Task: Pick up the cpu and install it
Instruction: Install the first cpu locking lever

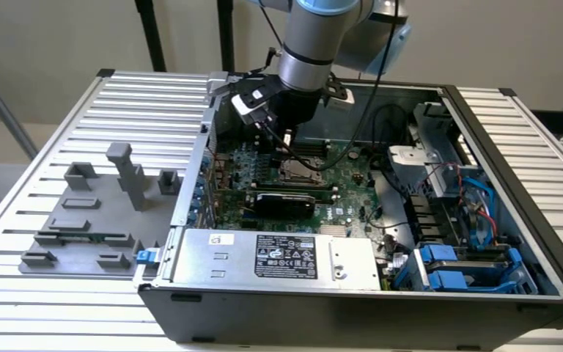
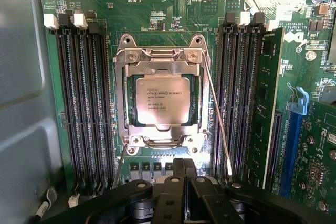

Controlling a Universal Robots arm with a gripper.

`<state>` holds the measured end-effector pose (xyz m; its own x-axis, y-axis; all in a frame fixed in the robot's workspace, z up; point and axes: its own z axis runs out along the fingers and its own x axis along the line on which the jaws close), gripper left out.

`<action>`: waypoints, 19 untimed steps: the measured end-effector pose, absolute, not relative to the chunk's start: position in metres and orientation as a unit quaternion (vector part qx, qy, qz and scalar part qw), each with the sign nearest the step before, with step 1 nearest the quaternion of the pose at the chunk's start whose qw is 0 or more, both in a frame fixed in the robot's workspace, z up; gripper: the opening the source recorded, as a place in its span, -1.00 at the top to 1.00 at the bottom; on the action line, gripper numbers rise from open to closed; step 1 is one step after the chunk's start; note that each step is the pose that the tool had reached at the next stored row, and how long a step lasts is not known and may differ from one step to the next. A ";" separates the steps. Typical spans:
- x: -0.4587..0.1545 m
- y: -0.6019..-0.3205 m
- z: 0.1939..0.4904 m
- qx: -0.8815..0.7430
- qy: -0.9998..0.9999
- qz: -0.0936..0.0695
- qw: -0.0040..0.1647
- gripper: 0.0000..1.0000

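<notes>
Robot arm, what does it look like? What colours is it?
The arm is a round silver-grey tube with a light blue cap at a joint and a black end. Thin black cables run beside it. The gripper is black, with chunky jointed links.

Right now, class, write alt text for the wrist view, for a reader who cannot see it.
A silvery cpu lies seated in the metal socket frame of a green motherboard, with rows of black memory slots flanking it on both sides. The black gripper, shut and holding nothing, hangs over the board near the socket's edge.
</notes>
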<state>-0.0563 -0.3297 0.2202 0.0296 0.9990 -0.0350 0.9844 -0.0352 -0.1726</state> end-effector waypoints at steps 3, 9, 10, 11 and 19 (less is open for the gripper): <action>-0.057 -0.332 0.231 -0.716 -0.693 0.073 0.050 0.79; -0.067 -0.340 0.236 -0.716 -0.693 0.073 0.050 0.79; -0.069 -0.340 0.236 -0.717 -0.692 0.072 0.050 0.79; -0.071 -0.340 0.236 -0.718 -0.690 0.072 0.051 0.79; -0.075 -0.340 0.236 -0.746 -0.660 0.070 0.054 0.79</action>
